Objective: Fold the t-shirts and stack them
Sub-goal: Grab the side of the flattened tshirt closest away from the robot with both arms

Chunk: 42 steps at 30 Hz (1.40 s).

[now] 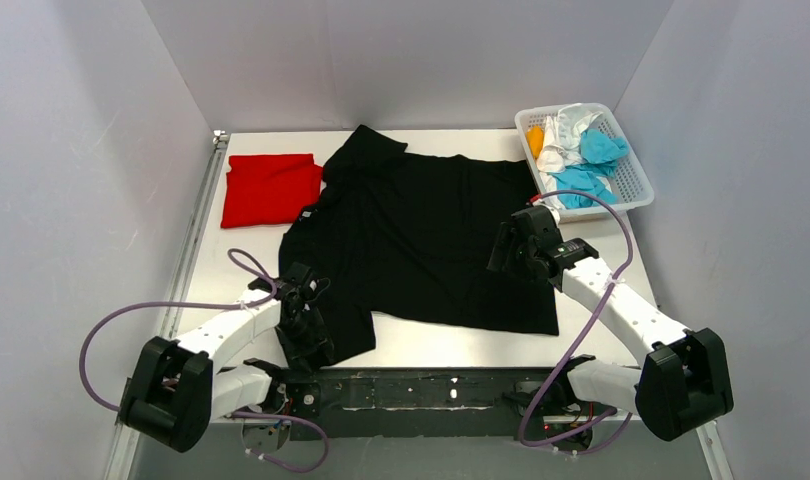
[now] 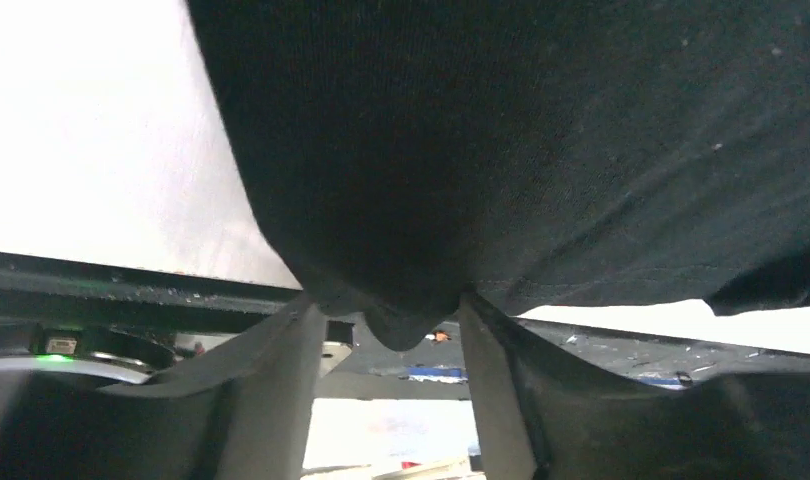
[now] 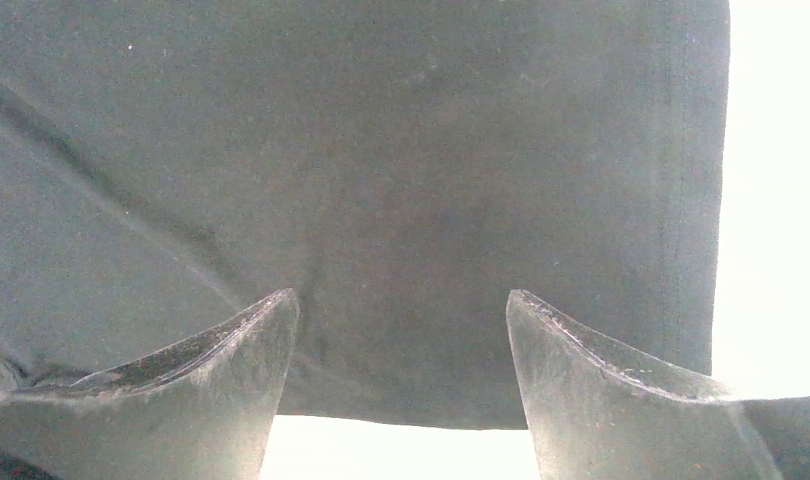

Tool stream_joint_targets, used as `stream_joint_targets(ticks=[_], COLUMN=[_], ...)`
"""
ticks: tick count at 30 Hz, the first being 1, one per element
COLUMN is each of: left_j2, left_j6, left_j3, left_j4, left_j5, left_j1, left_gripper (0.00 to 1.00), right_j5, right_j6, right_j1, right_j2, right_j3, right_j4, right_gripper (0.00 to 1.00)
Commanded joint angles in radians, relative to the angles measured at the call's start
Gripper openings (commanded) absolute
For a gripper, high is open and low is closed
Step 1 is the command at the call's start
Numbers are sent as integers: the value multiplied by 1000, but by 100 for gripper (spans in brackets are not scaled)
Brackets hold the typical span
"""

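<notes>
The step in hand looked like the first fold of the black t-shirt (image 1: 421,240). It lay spread on the surface (image 1: 451,345) and reached from one arm to the other.

The left jaws sat low at the shirt's near left corner, by the sleeve. In the left wrist view a small bulge of its cloth hung right between them, with a jaw close on either side. They stood partly apart, and I could not tell whether the cloth was firmly pinched or only bracketed.

The right jaws stood wide apart and held nothing. They were over the shirt's right side, with black cloth filling the gap between them and the space ahead. A stitched hem ran off to their right, and the cloth's edge showed just behind their tips.

Well beyond the left jaws lay the red t-shirt (image 1: 269,188), already folded, just beside the black shirt's far sleeve. Beyond the right jaws stood the white basket (image 1: 636,185), heaped with cyan, white and orange cloth.

By my judgement, the next move called for the right jaws to drop onto that hem and close. The left jaws would need a sure bite before any lift. Both would then have to rise together, or the cloth would drag and wrinkle.
</notes>
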Motion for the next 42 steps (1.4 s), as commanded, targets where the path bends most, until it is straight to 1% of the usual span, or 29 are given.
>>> stream_joint_targets(ticks=[1,4,6,8,9,11,12,13,15,17,20,24,29,32,35,38,40,41,42], left_j2=[110,119,107,88,78,52,39,24,-1,-21,-23,-19,-32,-38,-43,-45,-51,-50,-48], left_j6=[8,17,20,26,29,35,40,44,53,53,52,37,37,37,33,29,29,30,32], left_j3=[-44,-38,-31,-21,-14,5,14,25,38,47,59,64,54,51,39,46,52,60,78], left_j4=[9,9,-2,-17,-33,-73,-93,-112,-134,-148,-154,-154,-147,-156,-156,-171,-185,-205,-234], left_j5=[-27,-22,-16,6,13,16,18,17,18,30,67,89,94,93,89,96,94,94,98], left_j1=[-2,-2,-2,-2,-2,-3,-3,-2,-2,-2,-2,-3,-2,-2,-3,-2,-2,-2,-2], left_gripper=[43,33,24,19,18,10,5,0,0,0,0,0,0,0,0,0,0,0,0], right_j5=[33,45,45,53,61,84,98,108,118,69,16,72,78,86,105,98,107,108,99], right_j6=[39,74,92,110,125,174,196,213,253,272,331,430,504,534,539,521,506,501,493], right_j1=[-3,-3,-4,-7,-11,-35,-53,-75,-133,-186,-212,-238,-247,-247,-247,-247,-248,-248,-248], right_j2=[8,-6,-19,-32,-38,-60,-78,-96,-149,-208,-275,-292,-301,-323,-335,-316,-294,-284,-276], right_j3=[37,31,27,31,37,51,51,47,22,-25,-109,-211,-306,-359,-383,-376,-376,-376,-373], right_j4=[-44,-60,-72,-103,-129,-216,-258,-300,-370,-386,-387,-393,-269,-210,-164,-145,-131,-121,-113], right_gripper=[84,84,84,84,84,84,86,89,94,95,93,89,80,73,63,55,44,37,26])
